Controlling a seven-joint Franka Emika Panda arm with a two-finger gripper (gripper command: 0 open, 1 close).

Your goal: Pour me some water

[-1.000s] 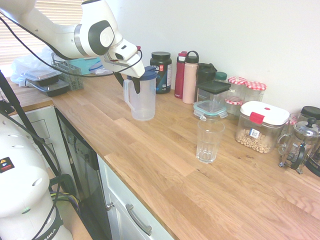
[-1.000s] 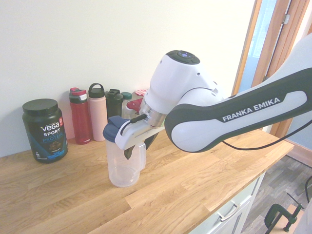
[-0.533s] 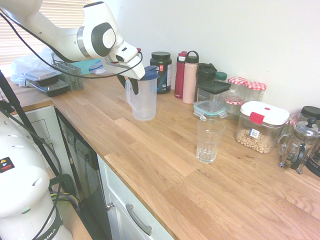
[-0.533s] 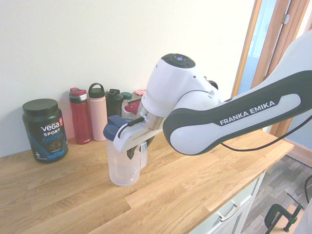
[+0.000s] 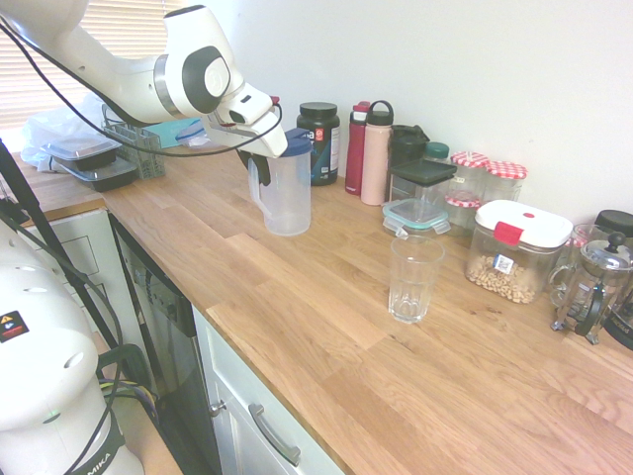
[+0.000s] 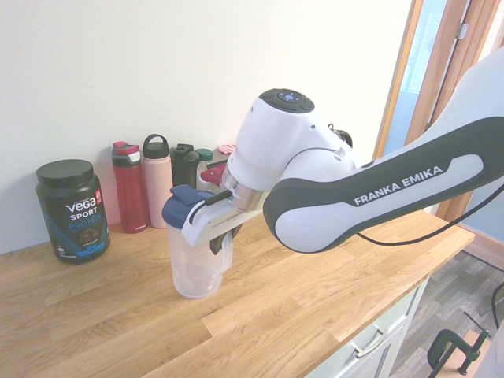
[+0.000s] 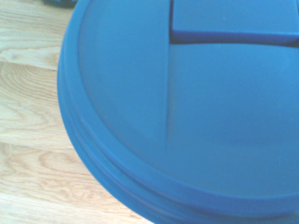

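Observation:
A clear plastic pitcher [image 5: 287, 193] with a blue lid [image 5: 294, 145] stands on the wooden counter [image 5: 326, 327], in front of the bottles. My gripper [image 5: 261, 170] is at its handle, shut on it from the side away from the glass. The second exterior view shows the same pitcher [image 6: 191, 268], with my gripper [image 6: 220, 239] pinching the handle just under the lid [image 6: 181, 206]. The blue lid [image 7: 187, 116] fills the wrist view. I cannot make out any water level in the pitcher. An empty ribbed glass [image 5: 413, 277] stands apart from it, nearer the counter's middle.
Along the wall stand a black protein tub [image 5: 318, 142], a red bottle [image 5: 356, 146], a pink bottle [image 5: 376, 150], lidded storage jars [image 5: 514, 249] and a French press [image 5: 593, 287]. A dish rack and trays [image 5: 94, 158] sit at the far end. The counter's front edge drops to drawers.
The fingers have closed on the pitcher's handle. The arm has shifted slightly toward the pitcher, and the pitcher has been nudged a little. The glass has not moved.

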